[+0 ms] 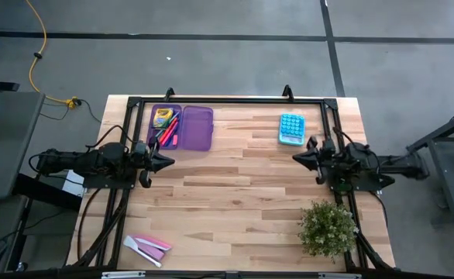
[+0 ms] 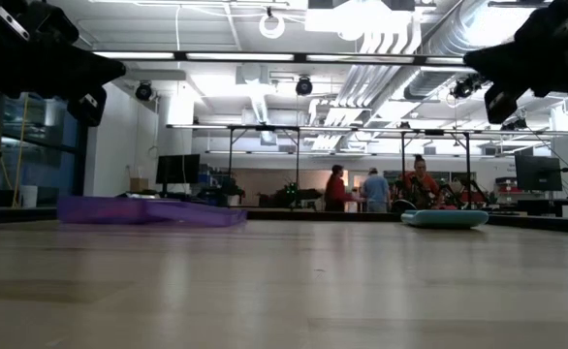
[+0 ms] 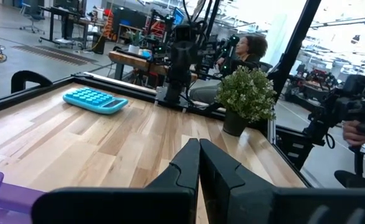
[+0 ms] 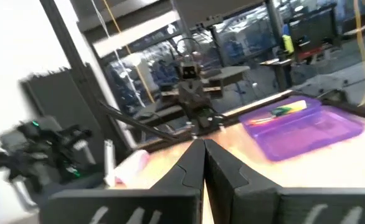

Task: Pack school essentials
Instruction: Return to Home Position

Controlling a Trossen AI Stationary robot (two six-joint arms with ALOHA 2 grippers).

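Note:
An open purple pencil case [image 1: 182,128] lies near the table's far edge, left of centre; its left half holds the yellow-green crayon box [image 1: 161,118], a pink marker and a blue pen. It also shows in the right wrist view [image 4: 304,127] and the low view [image 2: 148,210]. My left gripper [image 1: 170,161] hovers shut just near of the case, touching nothing. My right gripper [image 1: 295,157] hovers shut at the table's right, above the wood. Scissors and pencils do not show.
A blue calculator [image 1: 291,129] lies far right. A bushy green plant [image 1: 328,226] stands at the near right corner. A pink and white piece [image 1: 149,247] lies at the near left edge. A black frame [image 1: 227,101] borders the table. People stand in the room behind.

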